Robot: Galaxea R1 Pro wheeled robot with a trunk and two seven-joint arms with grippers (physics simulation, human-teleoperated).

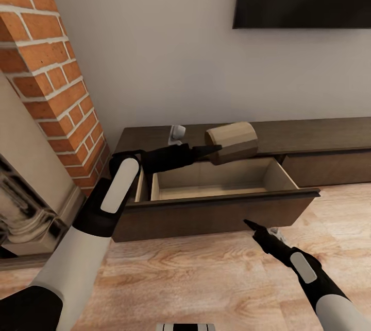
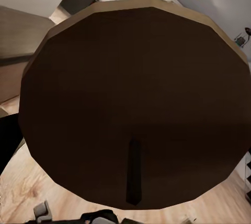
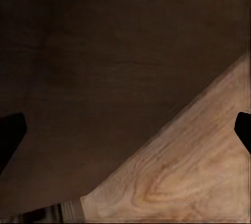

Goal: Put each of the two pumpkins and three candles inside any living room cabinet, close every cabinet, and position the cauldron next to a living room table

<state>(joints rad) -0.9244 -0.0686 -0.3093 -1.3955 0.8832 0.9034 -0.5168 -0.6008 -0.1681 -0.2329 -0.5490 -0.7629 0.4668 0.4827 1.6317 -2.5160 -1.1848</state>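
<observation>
The left gripper [image 1: 214, 152] holds a candle [image 1: 233, 142] tipped on its side, over the far rim of the open drawer [image 1: 216, 210] of the cabinet [image 1: 314, 135]; the jaws are closed on it, gripping at its left end, so most of its weight hangs out to the right of the grip. That, I judge, is the main risk: a hold at one end of a smooth cylinder can let it pivot or slide out; if it slips now it may strike the cabinet top or the drawer's back edge and roll away along the top instead of dropping inside. Letting go too far back could leave it on the top; a low sweep could knock the arm against the drawer's side wall.

The right gripper [image 1: 256, 229] hangs near the floor [image 1: 206, 279], just in front of the drawer's right part; its jaws look wide in the wrist view, holding nothing; it sits close enough that a careless move might nudge the drawer front.

The candle is a stubby tan cylinder, faceted round its edge; in the left wrist view its flat end [image 2: 136, 104] looms dark and close, with a thin dark wick [image 2: 134, 172] lying across it. The drawer's pale interior looks bare where visible.
</observation>
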